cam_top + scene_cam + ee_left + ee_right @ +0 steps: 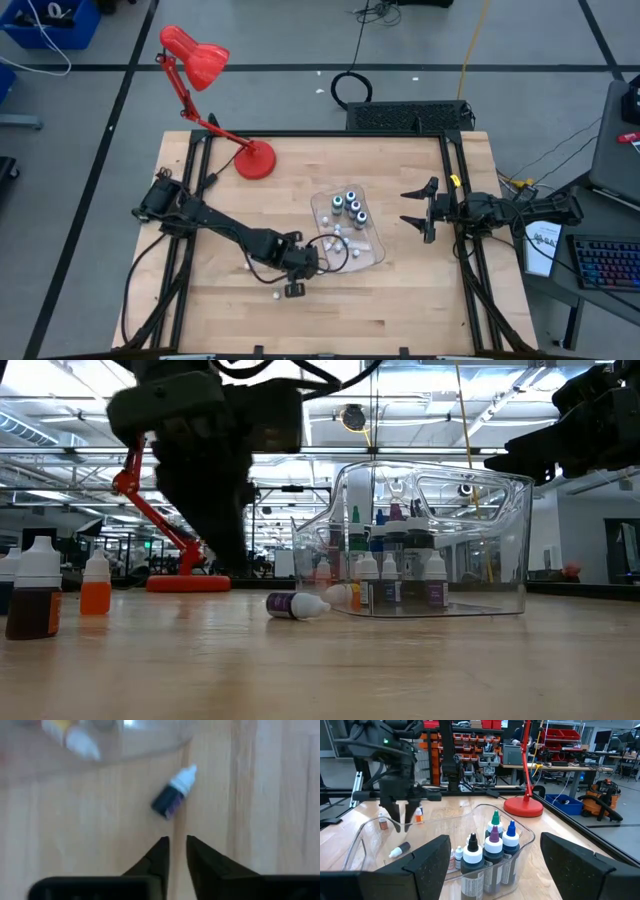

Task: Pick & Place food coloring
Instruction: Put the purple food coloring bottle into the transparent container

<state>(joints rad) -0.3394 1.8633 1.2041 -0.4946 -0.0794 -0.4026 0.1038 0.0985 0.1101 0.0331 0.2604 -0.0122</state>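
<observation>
A small dark-purple food coloring bottle (173,795) with a white tip lies on its side on the wood just outside the clear tray (375,252); it also shows in the low view (296,605). My left gripper (177,840) hovers above and just short of it, tilted downward, slightly open with nothing between its fingers. Several taller bottles (492,845) stand upright inside the tray beside tiny whitish ones (390,572). My right gripper (408,206) waits open at the table's right side, level, facing the tray.
A brown bottle (35,600) and an orange one (95,585) stand loose on the table's left part. A red desk lamp (255,160) stands at the back left. Bare wood lies toward the near edge.
</observation>
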